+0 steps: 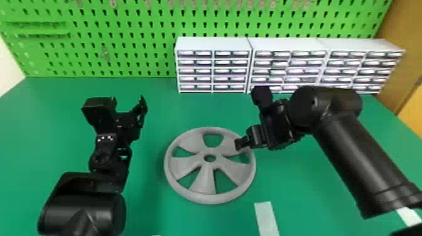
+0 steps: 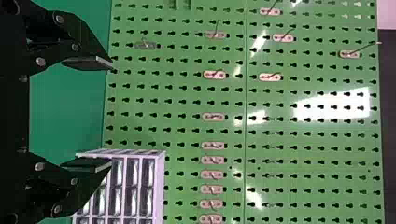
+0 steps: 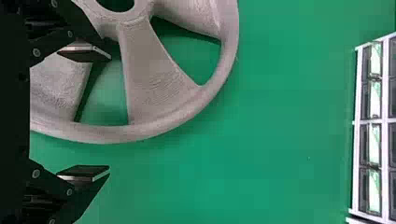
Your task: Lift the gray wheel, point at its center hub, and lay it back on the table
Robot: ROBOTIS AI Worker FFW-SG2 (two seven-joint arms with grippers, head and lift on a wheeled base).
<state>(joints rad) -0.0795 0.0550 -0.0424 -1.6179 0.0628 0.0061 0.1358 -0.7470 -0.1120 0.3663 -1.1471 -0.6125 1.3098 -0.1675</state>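
Right arm (image 1: 361,163) overlapping drawers (image 1: 230,62), wheel (image 1: 205,182)

Plain gray wheel (image 1: 205,179), green table (image 1: 301,194)

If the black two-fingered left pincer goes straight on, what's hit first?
Probably the green perforated pegboard ahead of the left pincer; depth is unclear, and the white drawer cabinet sits near that line.

Open hand (image 1: 239,144) close by gray wheel (image 3: 149,84); drawers (image 3: 375,144) well apart
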